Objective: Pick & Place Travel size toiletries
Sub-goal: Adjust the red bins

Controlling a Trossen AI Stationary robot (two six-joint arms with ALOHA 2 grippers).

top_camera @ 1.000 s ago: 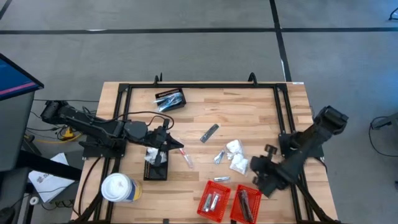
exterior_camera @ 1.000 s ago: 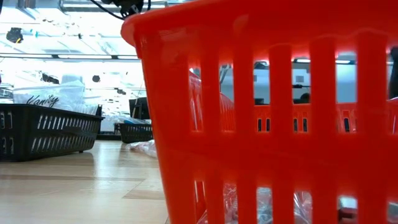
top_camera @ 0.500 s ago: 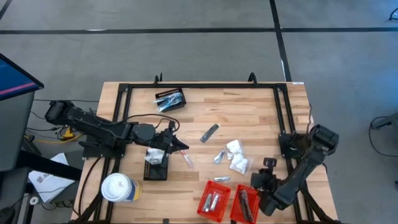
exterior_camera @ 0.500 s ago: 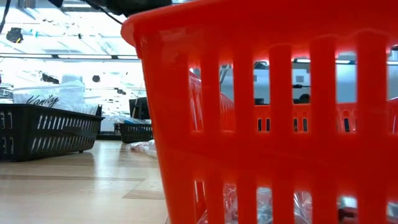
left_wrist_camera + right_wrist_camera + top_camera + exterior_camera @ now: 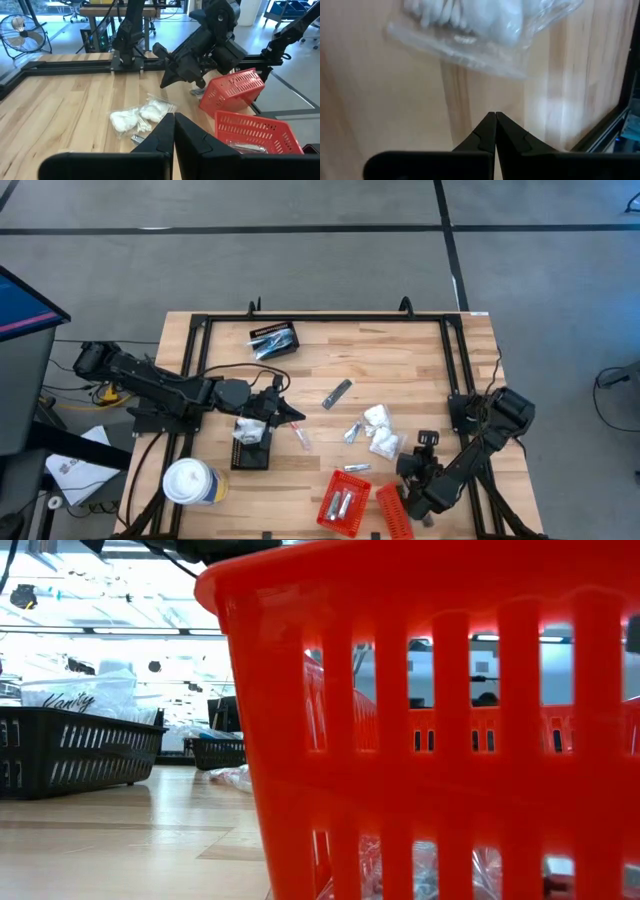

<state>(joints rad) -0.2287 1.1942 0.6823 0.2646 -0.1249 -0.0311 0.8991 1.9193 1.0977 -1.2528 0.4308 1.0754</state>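
Observation:
Toiletries lie loose mid-table: white clear-wrapped packets (image 5: 380, 430), a silvery sachet (image 5: 352, 432), a dark stick (image 5: 337, 393) and a thin pinkish tube (image 5: 300, 437). My left gripper (image 5: 296, 418) is shut high above the pinkish tube; its fingers (image 5: 174, 125) meet with nothing showing between them. My right gripper (image 5: 404, 464) is shut and points at the packets (image 5: 142, 114); a packet (image 5: 480, 30) lies just beyond its tips (image 5: 495, 120). Behind it, the right red basket (image 5: 232, 90) stands tipped up on one edge under the right arm.
The left red basket (image 5: 343, 502) holds silvery items near the near edge and fills the low view (image 5: 430, 720). A black basket (image 5: 272, 340) sits at the far side, another (image 5: 250, 448) below the left gripper. A white lidded cup (image 5: 190, 482) stands near left.
My right arm has swung down and toward the near edge, bringing its gripper close to the white packets. The right red basket, which lay flat, has tipped up on edge beneath the arm. My left gripper has shifted a little to the right.

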